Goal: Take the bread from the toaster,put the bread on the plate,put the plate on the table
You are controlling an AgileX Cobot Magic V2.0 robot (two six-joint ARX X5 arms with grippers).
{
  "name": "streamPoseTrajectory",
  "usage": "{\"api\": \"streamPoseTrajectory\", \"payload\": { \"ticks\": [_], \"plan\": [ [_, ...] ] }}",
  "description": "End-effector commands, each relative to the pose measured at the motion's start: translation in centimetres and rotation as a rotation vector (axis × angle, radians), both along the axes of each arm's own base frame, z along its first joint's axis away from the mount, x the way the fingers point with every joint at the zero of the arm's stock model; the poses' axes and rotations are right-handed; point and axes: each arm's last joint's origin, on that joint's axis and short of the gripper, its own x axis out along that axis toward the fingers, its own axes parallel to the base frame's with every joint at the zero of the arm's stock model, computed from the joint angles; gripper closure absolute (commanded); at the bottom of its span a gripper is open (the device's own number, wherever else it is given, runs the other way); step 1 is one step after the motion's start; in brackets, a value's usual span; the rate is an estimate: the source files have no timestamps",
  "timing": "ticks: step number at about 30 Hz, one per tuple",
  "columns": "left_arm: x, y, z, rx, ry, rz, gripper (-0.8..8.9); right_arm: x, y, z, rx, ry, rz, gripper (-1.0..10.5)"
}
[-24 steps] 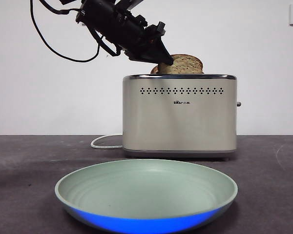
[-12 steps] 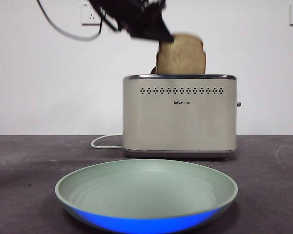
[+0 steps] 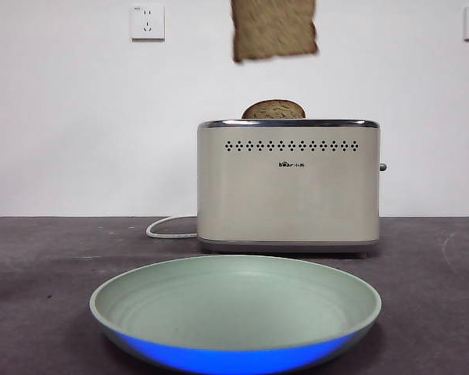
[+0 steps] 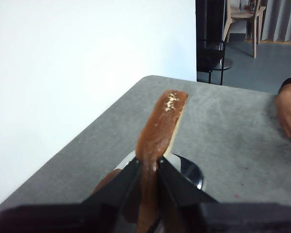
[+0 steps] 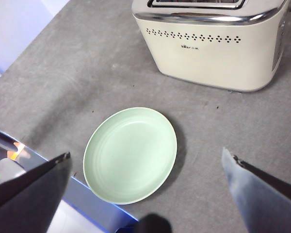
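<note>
Item 1. Bread (image 3: pixel 273 30): wide wholegrain slice, tan speckled crumb, dark crust. Position: in the air, well above the toaster (image 3: pixel 288 186) and fully clear of its slot; only the lower part shows in the front view, the rest is cut off by the picture's upper edge. Half a second ago its lower edge was still at the chrome rim; a second ago only its crown showed there. It has since risen straight up and out.

Item 2. Left gripper (image 4: pixel 148 171): two black jaws drawn narrow, clamped on the crust edge of the bread (image 4: pixel 157 136), which stands out edge-on from between them. The arm itself has left the front view.

Item 3. Second slice (image 3: pixel 273 109): narrower, dome-topped, still seated in the toaster, crown only showing.

Item 4. Plate (image 3: pixel 141 293): pale mint-green, bare, resting on the table (image 3: pixel 47 258) in front of the toaster, apart from it.

Item 5. Right gripper (image 5: pixel 148 167): jaws spread wide, holding nothing, hanging above the plate (image 5: pixel 130 154); waiting.

Item 6. A person's hand (image 4: pixel 288 109) at the far table edge, probably resting; partly cropped.

Status: extraction looks complete. Remaining, by judgement: carry the slice forward and down over the plate, release it, then place the plate.
</note>
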Motion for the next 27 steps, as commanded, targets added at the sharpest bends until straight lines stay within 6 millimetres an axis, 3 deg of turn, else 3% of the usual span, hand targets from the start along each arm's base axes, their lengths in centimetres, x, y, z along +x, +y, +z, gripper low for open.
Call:
{"api": "streamPoseTrajectory", "payload": {
  "ticks": [1,8,17,21,27],
  "plan": [
    [-2.1,1.8,1.7,-0.002,0.011,0.02,8.19,0.5,0.1,0.0,-0.004,0.004,0.001,3.5],
    [-8.0,5.3,4.1,0.045,0.067,0.038,8.18,2.0,0.3,-0.6,-0.013,0.065,0.002,3.5],
    [-13.9,8.5,4.4,0.097,0.124,0.032,8.18,6.0,0.9,-2.4,-0.038,0.214,0.008,3.5],
    [-16.5,9.7,3.0,0.083,0.141,0.031,8.18,7.9,1.1,-3.6,-0.047,0.283,0.009,3.5],
    [-19.7,11.5,-2.3,0.051,0.212,0.051,8.18,10.9,2.5,-6.2,-0.071,0.39,0.055,3.5]
  ]
}}
